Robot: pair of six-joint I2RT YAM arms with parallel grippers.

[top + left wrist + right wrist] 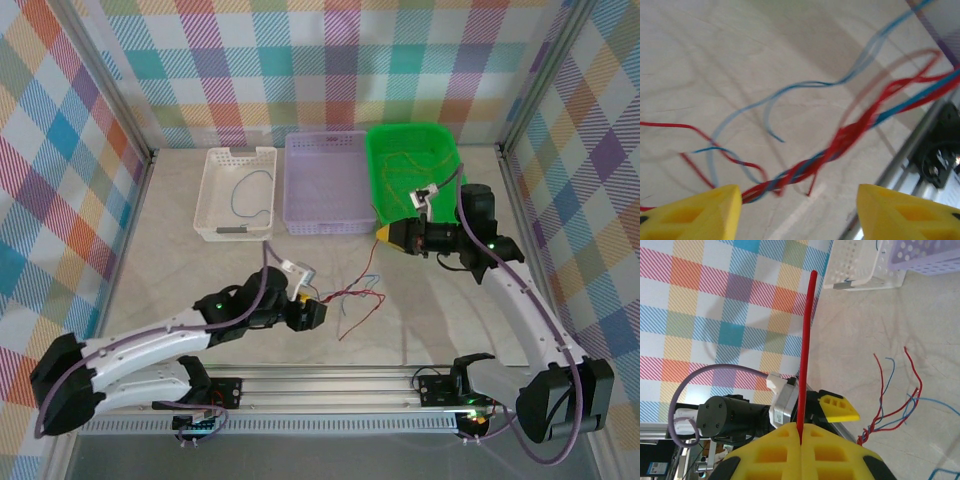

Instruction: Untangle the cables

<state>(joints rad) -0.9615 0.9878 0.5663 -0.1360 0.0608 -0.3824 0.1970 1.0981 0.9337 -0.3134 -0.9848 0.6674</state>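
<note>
A: While right gripper (801,437) clamps one red cable (807,350), where's the tangle (352,298)?
B: Just right of left gripper (320,313), jaws spread. It leans on one finger and runs slantwise ahead. Left's nearer.

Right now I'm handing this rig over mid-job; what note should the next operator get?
Left hand: open, with the twisted red and blue wires running up to one finger, not clamped.
Right hand: shut on a red wire, in front of the green basket.
Done: a blue wire lies in the white basket; yellow-olive wires lie in the green basket.
Left: the red and blue twist on the table is not yet separated.
</note>
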